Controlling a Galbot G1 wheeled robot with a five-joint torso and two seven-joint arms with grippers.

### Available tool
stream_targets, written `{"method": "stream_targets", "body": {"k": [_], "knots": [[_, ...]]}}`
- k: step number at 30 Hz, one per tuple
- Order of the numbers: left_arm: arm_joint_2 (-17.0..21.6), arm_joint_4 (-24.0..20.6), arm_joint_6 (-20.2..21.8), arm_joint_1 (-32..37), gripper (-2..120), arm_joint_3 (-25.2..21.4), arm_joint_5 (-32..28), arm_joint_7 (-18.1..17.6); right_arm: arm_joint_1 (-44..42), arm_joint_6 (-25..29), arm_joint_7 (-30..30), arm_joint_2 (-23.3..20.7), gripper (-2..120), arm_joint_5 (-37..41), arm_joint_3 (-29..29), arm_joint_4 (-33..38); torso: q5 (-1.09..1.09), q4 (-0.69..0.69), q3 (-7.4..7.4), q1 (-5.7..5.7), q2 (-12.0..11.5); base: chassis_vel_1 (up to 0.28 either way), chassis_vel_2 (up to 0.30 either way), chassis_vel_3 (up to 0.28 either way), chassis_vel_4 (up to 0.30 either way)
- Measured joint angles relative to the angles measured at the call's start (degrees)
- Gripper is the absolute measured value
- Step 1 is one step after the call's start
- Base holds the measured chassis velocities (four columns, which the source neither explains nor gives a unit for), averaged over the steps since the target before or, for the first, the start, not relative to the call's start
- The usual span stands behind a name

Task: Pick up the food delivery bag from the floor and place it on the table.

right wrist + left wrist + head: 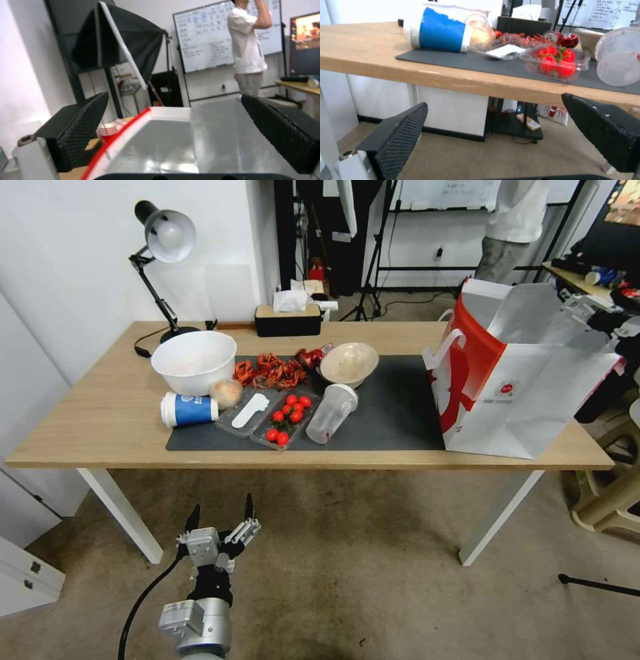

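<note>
Your food delivery bag stands on the table; right gripper, jaws wide, seemingly over its mouth; left gripper low, wide apart.

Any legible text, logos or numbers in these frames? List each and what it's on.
No text reads clearly enough to quote.
Food delivery bag: small red round logo with a line of print beneath, too small to read.
Blue cup: white marking, illegible.
Whiteboard: handwritten rows, blurred.
Red can: no print readable.

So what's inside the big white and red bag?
The food delivery bag stands open on the table. Only its shiny silver lining shows inside; its walls hide the bottom, so any food there stays unseen.
</note>
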Motion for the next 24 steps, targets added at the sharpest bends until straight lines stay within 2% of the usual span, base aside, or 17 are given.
{"method": "stream_targets", "body": {"k": [5, 7, 12, 15, 20, 24], "knots": [[0.01, -0.44, 0.09, 0.04, 100, -0.10, -0.05, -0.03, -2.72, 2.69, -2.52, 1.31, 100, -1.40, 1.00, 2.81, 0.00, 0.00, 0.00, 0.00, 0.00, 0.000, 0.000, 0.000, 0.000], [0.02, -0.75, 0.16, 0.16, 100, -0.21, -0.02, 0.02, -5.32, 3.86, -3.33, 2.29, 100, -3.41, 1.87, 5.94, 0.00, 0.00, 0.00, 0.00, 0.00, 0.000, 0.000, 0.000, 0.000], [0.05, -1.00, 0.16, 0.16, 100, -0.31, 0.08, 0.25, -8.23, 4.85, -3.30, 3.62, 100, -6.34, 2.37, 9.50, 0.00, 0.00, 0.00, 0.00, 0.00, 0.000, 0.000, 0.000, 0.000], [0.13, -1.57, 0.33, 0.22, 100, -0.58, 0.37, 0.69, -11.19, 6.74, -2.48, 6.88, 100, -13.22, 1.32, 14.34, 0.00, 0.00, 0.00, 0.00, 0.00, 0.000, 0.000, 0.000, 0.000], [0.19, -2.41, 1.01, 0.39, 100, -0.80, 0.62, 0.71, -13.76, 7.05, -0.88, 10.14, 100, -19.22, 0.00, 17.88, -0.01, 0.01, 0.00, 0.00, 0.00, 0.000, 0.000, 0.000, 0.000], [0.13, -2.65, 1.36, 0.49, 100, -0.88, 1.29, 0.72, -20.57, 7.55, -1.05, 15.95, 100, -29.17, -2.00, 20.64, 0.00, 0.00, 0.00, 0.00, 0.00, 0.000, 0.000, 0.000, 0.000]]}}
